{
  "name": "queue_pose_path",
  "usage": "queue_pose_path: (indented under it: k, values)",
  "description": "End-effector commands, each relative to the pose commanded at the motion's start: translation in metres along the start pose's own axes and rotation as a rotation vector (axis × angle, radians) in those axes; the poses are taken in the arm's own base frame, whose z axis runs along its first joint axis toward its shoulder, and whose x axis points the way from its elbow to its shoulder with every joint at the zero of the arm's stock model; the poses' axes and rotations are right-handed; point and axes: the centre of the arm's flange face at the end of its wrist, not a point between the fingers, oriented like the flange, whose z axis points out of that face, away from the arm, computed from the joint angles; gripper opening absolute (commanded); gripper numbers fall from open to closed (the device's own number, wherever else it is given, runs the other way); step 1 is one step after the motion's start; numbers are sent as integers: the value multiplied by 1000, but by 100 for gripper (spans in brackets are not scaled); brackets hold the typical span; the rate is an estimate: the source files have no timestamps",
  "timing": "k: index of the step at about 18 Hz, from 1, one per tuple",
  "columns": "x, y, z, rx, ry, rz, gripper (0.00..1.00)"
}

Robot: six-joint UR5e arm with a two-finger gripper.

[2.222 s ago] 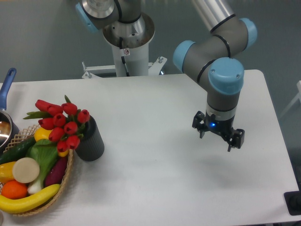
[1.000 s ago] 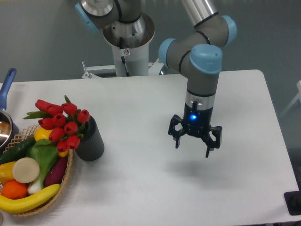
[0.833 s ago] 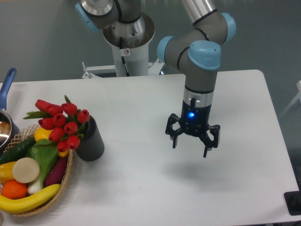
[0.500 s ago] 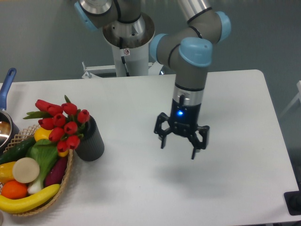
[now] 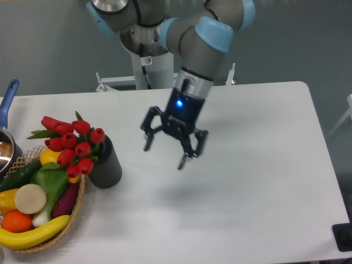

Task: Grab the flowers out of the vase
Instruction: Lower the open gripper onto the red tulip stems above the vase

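Sitting well left of the jaws and a bit lower in view was a wicker basket (image 5: 22, 239) of veg, w/ a pot (image 5: 4, 144) at the far edge. Just right of it, still left of the jaws, the flowers (image 5: 71, 144) stood in the vase (image 5: 105, 163), red buds leaning toward the basket. Bunch looked light and soft, stems prob. bendy; buds would crush, so best hold is likely the stems/leaves just below the heads, above the vase mouth, w/ a gentle close. Vase might tip if the pull isn't straight along its axis. Gripper (image 5: 171, 147) hung above the table (image 5: 264, 181), jaws wide, nothing held, tilted toward the vase. Vs. approx. half a sec. earlier it had moved left and up, closer to the flowers, wrist rotated; flowers and vase hadn't shifted.
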Motion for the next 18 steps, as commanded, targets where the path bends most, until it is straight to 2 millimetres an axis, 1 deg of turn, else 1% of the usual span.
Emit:
queue_pose_path:
  k: [1, 2, 5, 7, 8, 12, 18]
  values:
    - [14, 3, 2, 16, 27, 15, 100]
    - [21, 8, 4, 38, 53, 24, 100]
    - [33, 18, 15, 87, 122, 5, 100]
    - [37, 26, 28, 78, 154, -11, 100]
    - [39, 27, 36, 87, 179, -15, 100]
    - [42, 23, 40, 156, 230, -15, 100]
    - [42, 30, 62, 160, 275, 22, 100]
